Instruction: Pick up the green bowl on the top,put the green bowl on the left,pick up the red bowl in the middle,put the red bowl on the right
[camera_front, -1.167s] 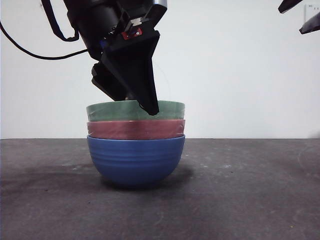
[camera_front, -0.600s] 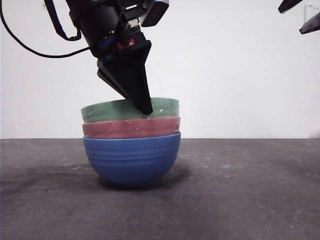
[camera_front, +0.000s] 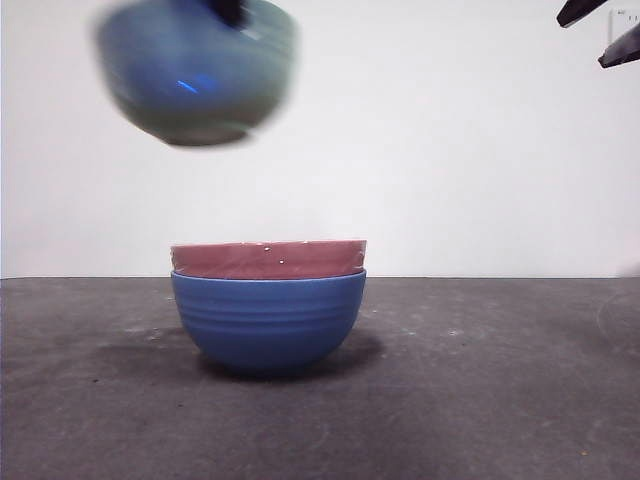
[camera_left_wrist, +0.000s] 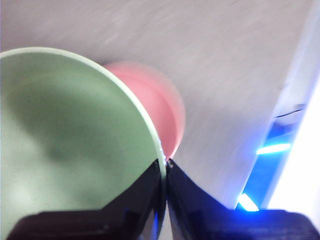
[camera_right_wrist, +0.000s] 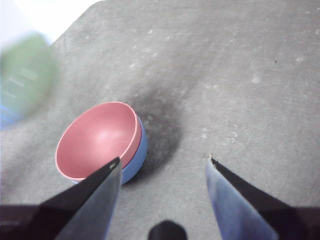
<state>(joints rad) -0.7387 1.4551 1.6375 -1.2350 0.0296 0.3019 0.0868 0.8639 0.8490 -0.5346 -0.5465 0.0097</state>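
Pale-green glossy bowl (camera_left_wrist: 65, 145) is hanging high, our left fingers (camera_left_wrist: 165, 167) pinching its rim for carrying leftward; our right fingers (camera_right_wrist: 162, 165) are waiting spread high up, well away from the pinkish-red bowl (camera_right_wrist: 97, 140)

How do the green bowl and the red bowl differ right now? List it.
The green bowl is pale green, in the air, pinched at its rim by the left end effector; the red bowl is pinkish red, nested in the blue bowl. The green one looks motion-blurred, the red one sharp. Both are round, glossy and empty.
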